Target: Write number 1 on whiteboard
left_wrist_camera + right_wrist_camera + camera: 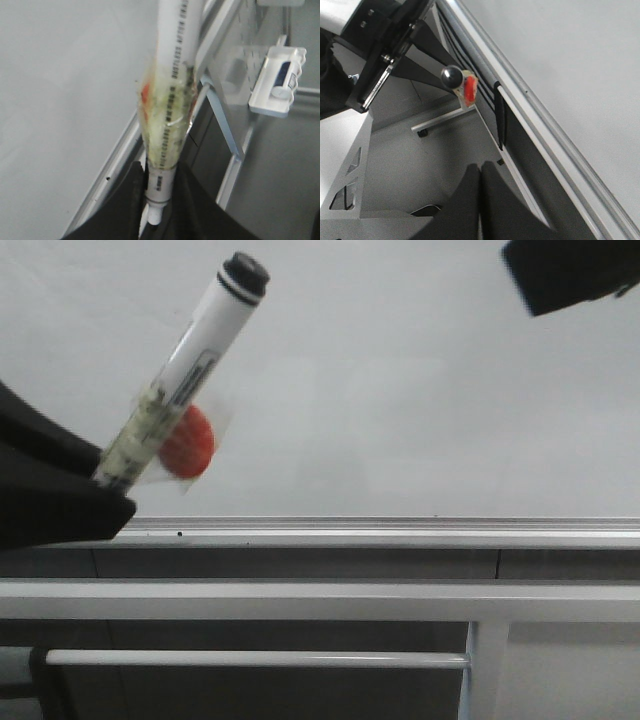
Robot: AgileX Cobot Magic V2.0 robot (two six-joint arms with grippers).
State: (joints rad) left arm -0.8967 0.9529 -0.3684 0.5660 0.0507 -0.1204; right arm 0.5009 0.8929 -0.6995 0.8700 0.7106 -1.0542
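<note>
Front view: whiteboard [420, 390] fills upper scene, surface blank w/ no stroke visible. Left gripper [105, 480], at left, is clamped on capped marker [195, 350], tilted up-right. Right gripper [480, 175] fingers pressed together, holding nothing.

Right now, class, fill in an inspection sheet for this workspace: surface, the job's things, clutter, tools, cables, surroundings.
Surface: whiteboard is plain and unmarked; silver bottom rail along its lower edge.
Job's things: no number 1 seen yet; white marker pen with black cap on, tilted, wrapped in tape with an orange tab.
Clutter: small white holder with a dark item, off to the side.
Tools: left tool shut on the pen's lower end; right tool shut, holding nothing.
Cables: nothing seen.
Surroundings: grey frame bars below the board.
</note>
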